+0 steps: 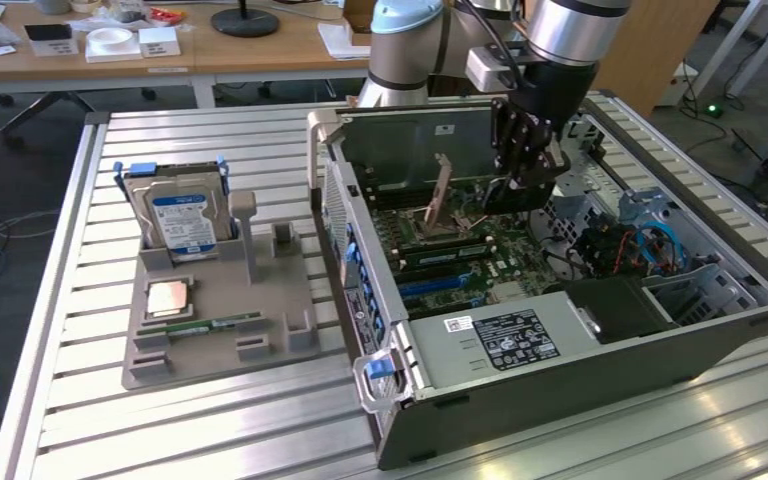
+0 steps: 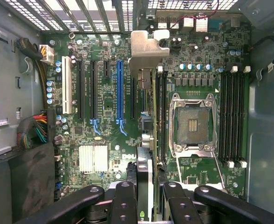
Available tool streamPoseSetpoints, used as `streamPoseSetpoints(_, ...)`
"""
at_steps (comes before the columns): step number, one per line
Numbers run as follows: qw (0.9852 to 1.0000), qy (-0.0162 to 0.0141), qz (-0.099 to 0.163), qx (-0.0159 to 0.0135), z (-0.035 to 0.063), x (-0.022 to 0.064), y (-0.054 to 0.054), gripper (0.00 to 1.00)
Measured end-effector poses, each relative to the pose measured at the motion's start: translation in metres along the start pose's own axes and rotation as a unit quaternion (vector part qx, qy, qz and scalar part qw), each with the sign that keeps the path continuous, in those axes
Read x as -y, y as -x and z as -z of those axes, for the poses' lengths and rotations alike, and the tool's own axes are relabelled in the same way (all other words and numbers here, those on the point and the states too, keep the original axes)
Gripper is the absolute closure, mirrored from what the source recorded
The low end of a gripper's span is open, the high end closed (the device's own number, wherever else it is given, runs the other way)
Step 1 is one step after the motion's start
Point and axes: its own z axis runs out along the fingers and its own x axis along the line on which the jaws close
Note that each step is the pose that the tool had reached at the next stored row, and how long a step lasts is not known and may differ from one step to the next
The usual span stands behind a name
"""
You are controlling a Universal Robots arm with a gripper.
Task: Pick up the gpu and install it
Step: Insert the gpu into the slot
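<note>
I hold the gpu edge-on: a thin dark card with a silvery bracket at its far end. My gripper is shut on the card's near end, black fingers on either side of it. The card hangs above the green motherboard, between the blue slot and the CPU socket. Whether its edge touches a slot I cannot tell. In the exterior view my gripper is lowered inside the open computer case, with the gpu reaching toward the case's rear wall.
On the exterior view's left, a grey holder tray carries a hard drive, a RAM stick and a CPU chip. Case walls, cable bundles and a drive cage close in around the motherboard.
</note>
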Motion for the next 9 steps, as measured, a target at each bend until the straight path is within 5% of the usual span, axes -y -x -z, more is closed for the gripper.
streamPoseSetpoints(9, 1.0, -0.0001, 0.0, 0.0, 0.0, -0.0021, -0.0001, 0.74)
